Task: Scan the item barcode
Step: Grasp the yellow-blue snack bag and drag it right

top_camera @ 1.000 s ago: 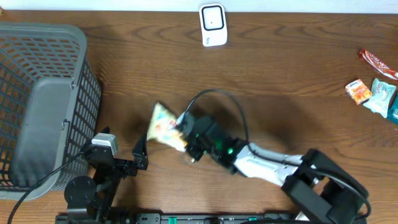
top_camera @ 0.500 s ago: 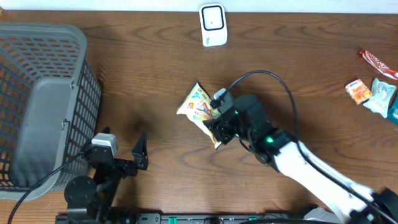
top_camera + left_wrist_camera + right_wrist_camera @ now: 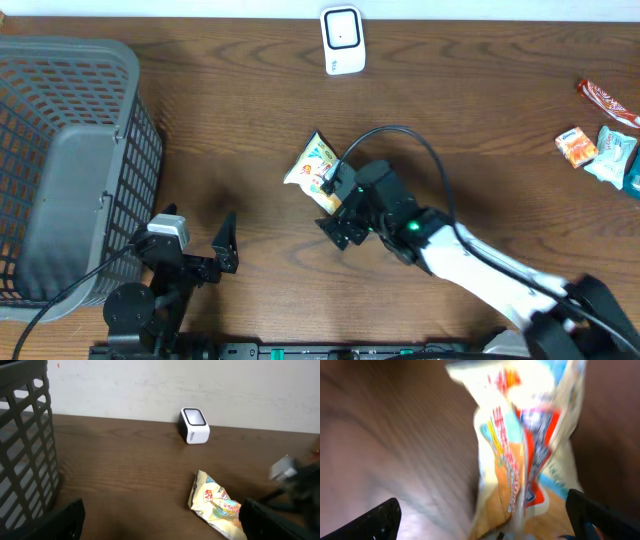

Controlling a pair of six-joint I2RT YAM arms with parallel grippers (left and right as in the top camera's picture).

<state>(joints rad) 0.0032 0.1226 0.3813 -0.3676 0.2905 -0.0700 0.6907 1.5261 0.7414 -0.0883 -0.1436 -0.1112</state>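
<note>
now the right gripper [image 3: 333, 208] has sprung wide, dropping the crinkly yellow snack packet [image 3: 312, 168] onto the brown wooden table [image 3: 480, 120] short of the small white scanner [image 3: 342, 40], seemingly unscanned, while the left gripper [image 3: 162, 505] idles spread

Crinkled cream-yellow plastic snack packet [image 3: 313, 166], red and blue print, lies near the table's centre, skewed diagonally. White rounded-rectangular barcode scanner [image 3: 341, 40], dark window on its face, stands at the table's far edge, well apart.
</note>
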